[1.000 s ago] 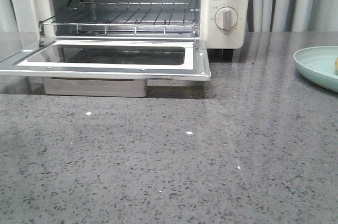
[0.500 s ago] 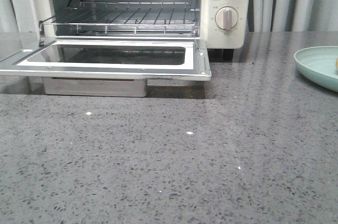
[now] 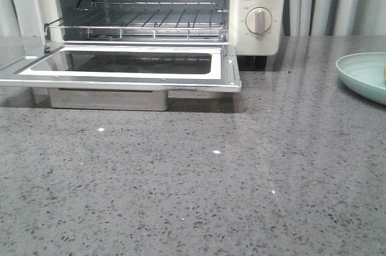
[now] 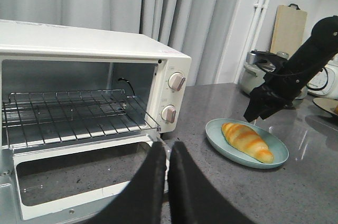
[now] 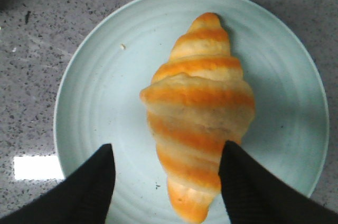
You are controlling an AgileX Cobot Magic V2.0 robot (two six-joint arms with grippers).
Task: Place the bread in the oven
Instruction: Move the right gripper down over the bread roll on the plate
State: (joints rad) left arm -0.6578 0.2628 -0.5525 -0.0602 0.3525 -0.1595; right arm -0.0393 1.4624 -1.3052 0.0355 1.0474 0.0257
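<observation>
**Right wrist view: tool spread over the bread**

I see my right tool [image 5: 166,182] wide, fingers either side of the bread [image 5: 198,113] on a pale green plate [image 5: 95,102]. The left tool [image 4: 168,182] is pinched together, empty. The oven [image 3: 256,2] door lies open on the speckled grey table [image 3: 193,195] (curtains behind).

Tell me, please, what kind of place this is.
Probably a home kitchen: a toaster oven on a grey speckled stone counter, bread on a plate, and a cutting board by the wall.
</observation>
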